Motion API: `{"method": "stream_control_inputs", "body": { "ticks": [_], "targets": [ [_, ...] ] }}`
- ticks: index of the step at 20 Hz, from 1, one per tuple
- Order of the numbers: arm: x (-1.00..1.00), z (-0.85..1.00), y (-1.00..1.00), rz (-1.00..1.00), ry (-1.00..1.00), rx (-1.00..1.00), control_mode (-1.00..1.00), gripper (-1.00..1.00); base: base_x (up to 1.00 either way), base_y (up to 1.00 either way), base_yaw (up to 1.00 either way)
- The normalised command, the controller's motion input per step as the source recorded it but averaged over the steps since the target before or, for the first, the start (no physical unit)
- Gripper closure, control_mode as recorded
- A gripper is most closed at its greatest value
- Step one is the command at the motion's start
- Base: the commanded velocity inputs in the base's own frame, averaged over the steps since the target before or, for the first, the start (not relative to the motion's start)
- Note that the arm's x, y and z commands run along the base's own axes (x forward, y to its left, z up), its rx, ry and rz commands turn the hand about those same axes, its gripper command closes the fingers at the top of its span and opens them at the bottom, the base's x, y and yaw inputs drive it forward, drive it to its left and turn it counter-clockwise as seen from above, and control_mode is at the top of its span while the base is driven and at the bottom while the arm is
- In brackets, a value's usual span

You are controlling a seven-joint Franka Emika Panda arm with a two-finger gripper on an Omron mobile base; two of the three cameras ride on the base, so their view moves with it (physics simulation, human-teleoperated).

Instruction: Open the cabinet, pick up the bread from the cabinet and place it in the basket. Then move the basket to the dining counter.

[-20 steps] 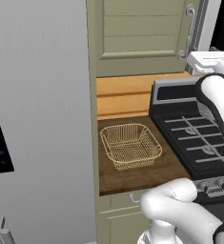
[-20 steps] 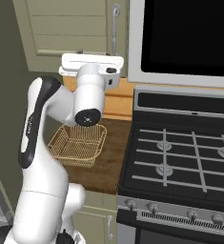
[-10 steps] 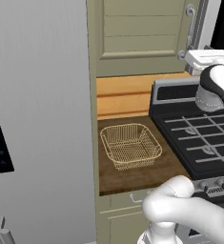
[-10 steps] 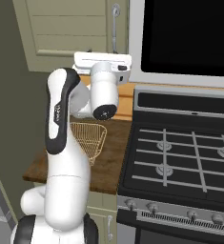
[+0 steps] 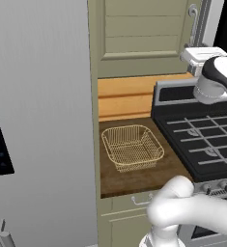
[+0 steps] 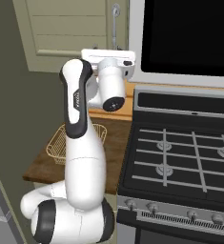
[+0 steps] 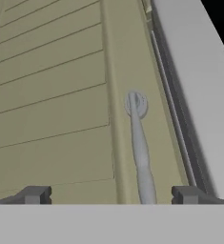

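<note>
The tall sage-green panelled cabinet [image 5: 144, 36] above the square tan wire-mesh basket [image 5: 133, 147] has its door shut, so the bread inside can't be seen. The long curved silver handle [image 7: 139, 143] sits at the door's right edge, its long axis running vertically. The two-finger gripper [image 7: 111, 195] faces it with jaws wide apart, holding nothing. I'd centre the bar between the fingers before closing, then pull outward along the door's swing.
</note>
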Motion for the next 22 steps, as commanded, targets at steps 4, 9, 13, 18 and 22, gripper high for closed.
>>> {"method": "stream_control_inputs", "body": {
  "ticks": [4,9,13,18,22],
  "targets": [
    [0.35,0.03,-0.06,0.00,0.00,0.00,-1.00,-1.00,0.00,0.00,0.00],
    [0.33,0.09,-0.09,0.00,0.00,0.00,-1.00,-1.00,0.00,0.00,0.00],
    [0.33,0.09,-0.07,0.00,0.00,0.00,-1.00,-1.00,0.00,0.00,0.00],
    [0.27,0.02,-0.15,0.00,0.00,0.00,-1.00,-1.00,0.00,0.00,0.00],
    [0.22,0.00,-0.17,0.00,0.00,0.00,-1.00,-1.00,0.00,0.00,0.00]
  ]
}}
